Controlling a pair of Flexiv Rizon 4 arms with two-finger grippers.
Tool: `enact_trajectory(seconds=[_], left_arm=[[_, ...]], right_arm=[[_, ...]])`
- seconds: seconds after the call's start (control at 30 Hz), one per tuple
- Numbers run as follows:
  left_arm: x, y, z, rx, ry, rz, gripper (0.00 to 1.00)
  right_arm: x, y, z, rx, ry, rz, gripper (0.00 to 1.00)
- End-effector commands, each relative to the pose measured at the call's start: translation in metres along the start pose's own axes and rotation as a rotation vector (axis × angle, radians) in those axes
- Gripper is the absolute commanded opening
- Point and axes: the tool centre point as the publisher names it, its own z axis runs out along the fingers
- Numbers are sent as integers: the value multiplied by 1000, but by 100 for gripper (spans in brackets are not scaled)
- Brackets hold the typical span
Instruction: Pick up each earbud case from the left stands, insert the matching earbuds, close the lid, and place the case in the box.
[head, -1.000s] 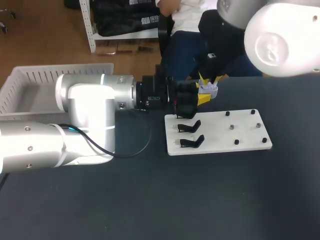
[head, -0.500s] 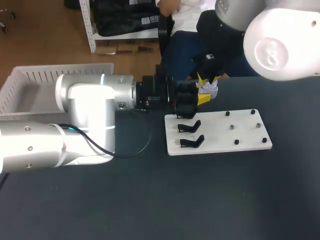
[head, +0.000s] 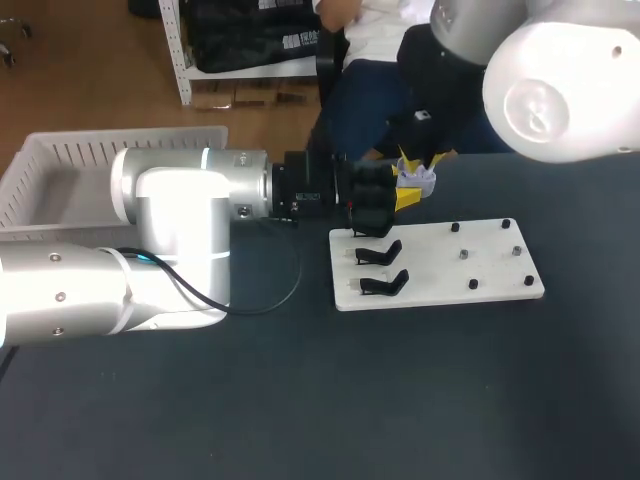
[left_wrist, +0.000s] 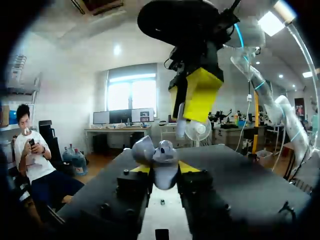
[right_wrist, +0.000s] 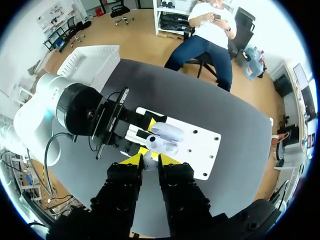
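Observation:
A pale lavender earbud case (head: 420, 180) hangs over the table's far side with its lid open. My left gripper (head: 408, 192) is shut on it, and in the left wrist view the case (left_wrist: 159, 159) sits between the yellow tips. My right gripper (head: 418, 160) hangs directly above the case, pointing down. It is shut on a small white earbud (left_wrist: 180, 125), seen in the right wrist view as a white piece (right_wrist: 149, 164) between the fingers, just over the open case (right_wrist: 167, 134).
A white board (head: 470, 285) lies on the dark table below the grippers, with two bare black stands (head: 380, 252) on its left side and small black pegs to their right. A white slatted basket (head: 60, 165) stands at the far left.
My right arm has shifted slightly over the case. My left arm and the case have stayed put.

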Motion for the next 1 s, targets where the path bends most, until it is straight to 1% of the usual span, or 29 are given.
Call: enact_trajectory(seconds=[0.03, 0.43, 1.0], left_arm=[[1, -2, 0, -8, -5, 4, 0], [1, -2, 0, -8, -5, 4, 0], [1, -2, 0, -8, -5, 4, 0]], right_arm=[[-1, 1, 4, 10, 1, 8, 0], [-11, 2, 9, 36, 17, 34, 0], [-6, -1, 16, 29, 24, 55, 0]])
